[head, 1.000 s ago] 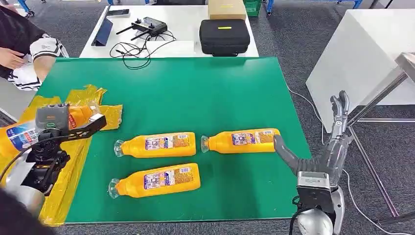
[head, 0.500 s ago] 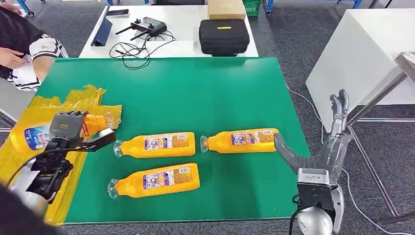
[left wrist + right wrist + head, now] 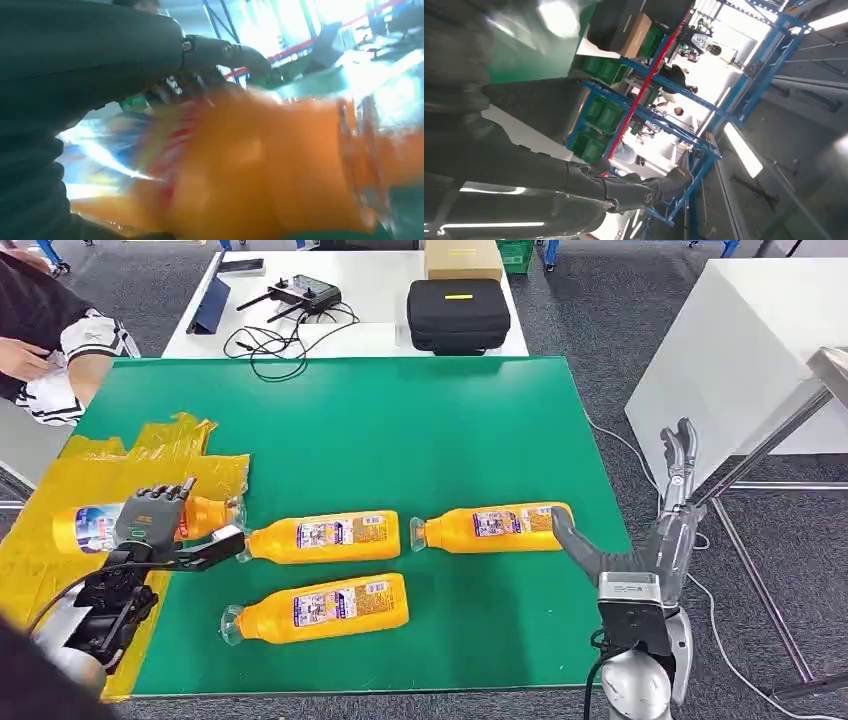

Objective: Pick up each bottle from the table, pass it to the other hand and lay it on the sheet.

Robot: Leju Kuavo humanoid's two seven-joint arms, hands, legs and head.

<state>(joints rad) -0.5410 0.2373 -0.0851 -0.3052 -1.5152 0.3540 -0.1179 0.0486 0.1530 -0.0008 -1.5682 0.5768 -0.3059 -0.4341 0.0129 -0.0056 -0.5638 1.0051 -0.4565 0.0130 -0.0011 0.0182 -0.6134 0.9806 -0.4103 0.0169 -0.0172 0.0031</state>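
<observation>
Left robot hand (image 3: 150, 522) grips one bottle (image 3: 95, 526); three bottles on table (image 3: 400, 430).

The head view was evenly and brightly lit from overhead, sharp across the green mat (image 3: 400, 430), with only soft, short shadows under the lying bottles. A dark, unfocused shape blurred its lower left corner. The left wrist view was heavily smeared: the held bottle (image 3: 260, 170) was an orange blur and bright patches washed out the background. In the right wrist view the left hand side was soft and blurred, while ceiling strip lights (image 3: 744, 150) and the far bright hall glared white.
</observation>
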